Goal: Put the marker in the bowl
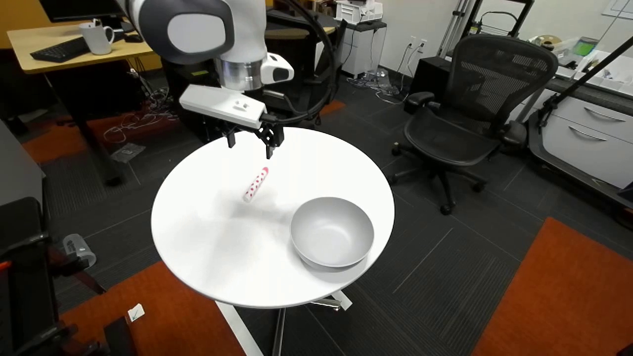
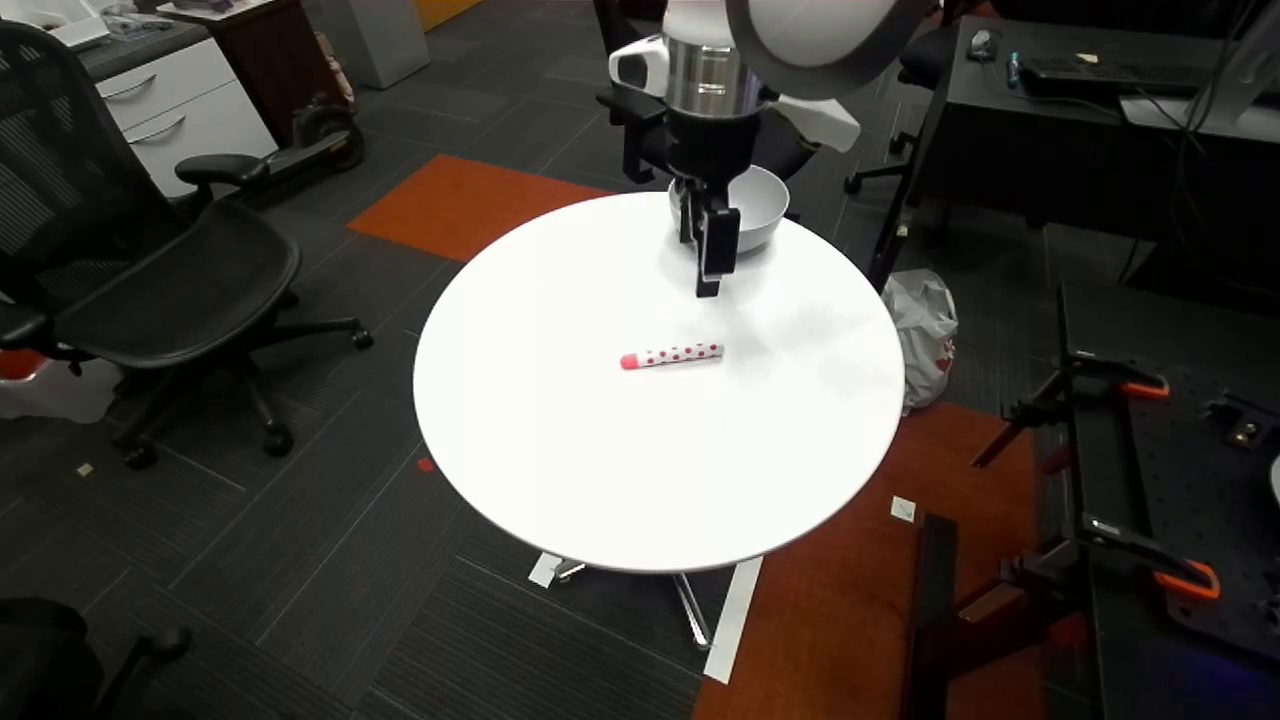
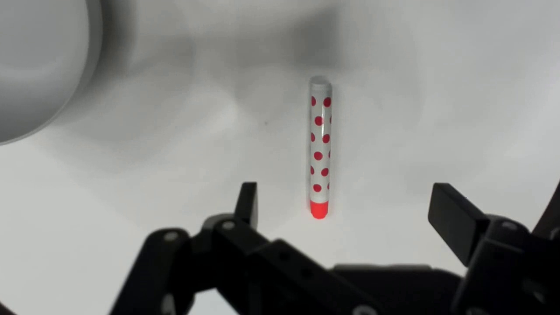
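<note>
Picking up the marker (image 3: 320,146) looks like the step in hand. It's lying on its side on the bench (image 2: 600,460), outside the bowl (image 1: 332,231) and not touching it. Jaws are spread wide above the bench, nothing between them. Yaw looks good: in the wrist view the marker lies about square to the closing direction, so closing should pinch it across its thin width. Leave rotation alone.

Watch fore-aft: in that view the red end (image 3: 319,210) shows nearest the jaws, rest of the barrel out ahead; some of that may be camera angle. Aim mid-barrel; grabbing only the red tip would likely let it droop or swing. It also reads a bit closer to the bowl-side fingertip (image 3: 248,203), so centre it sideways too. Otherwise one side may touch first and roll it; looks round.

Then descend straight and slow, re-check centring on the way. Go low enough that both fingertips straddle the barrel, stop short of pressing into the bench. Close gently, confirm it's pinched, then lift high enough to clear the bowl's rim before going across.
</note>
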Robot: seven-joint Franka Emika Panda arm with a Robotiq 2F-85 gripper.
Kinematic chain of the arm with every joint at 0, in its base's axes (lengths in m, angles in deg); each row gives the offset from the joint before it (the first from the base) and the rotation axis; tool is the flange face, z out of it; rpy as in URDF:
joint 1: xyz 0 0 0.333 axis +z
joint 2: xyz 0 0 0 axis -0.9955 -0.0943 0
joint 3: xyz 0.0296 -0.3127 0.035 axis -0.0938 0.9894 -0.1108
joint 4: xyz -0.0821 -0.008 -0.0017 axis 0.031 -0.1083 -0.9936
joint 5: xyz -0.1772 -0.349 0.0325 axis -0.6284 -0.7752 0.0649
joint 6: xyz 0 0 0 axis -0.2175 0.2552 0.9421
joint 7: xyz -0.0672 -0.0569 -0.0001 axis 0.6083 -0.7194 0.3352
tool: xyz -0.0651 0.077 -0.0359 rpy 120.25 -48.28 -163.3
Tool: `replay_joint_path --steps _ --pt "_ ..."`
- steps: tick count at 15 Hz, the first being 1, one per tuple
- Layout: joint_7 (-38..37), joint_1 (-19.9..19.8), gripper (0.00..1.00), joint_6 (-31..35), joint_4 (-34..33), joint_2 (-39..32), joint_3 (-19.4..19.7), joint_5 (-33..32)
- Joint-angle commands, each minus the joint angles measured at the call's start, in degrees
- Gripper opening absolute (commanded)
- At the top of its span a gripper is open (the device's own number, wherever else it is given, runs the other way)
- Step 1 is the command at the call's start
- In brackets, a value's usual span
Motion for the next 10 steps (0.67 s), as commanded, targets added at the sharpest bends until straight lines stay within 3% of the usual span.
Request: replay_joint_path --steps 1,10 --pt "-1.4 -2.0 1.0 0.1 -3.5 -5.0 -2.5 -0.4" --pt "-5.3 -0.9 1.0 2.7 -7.3 -12.7 -2.4 -5.9"
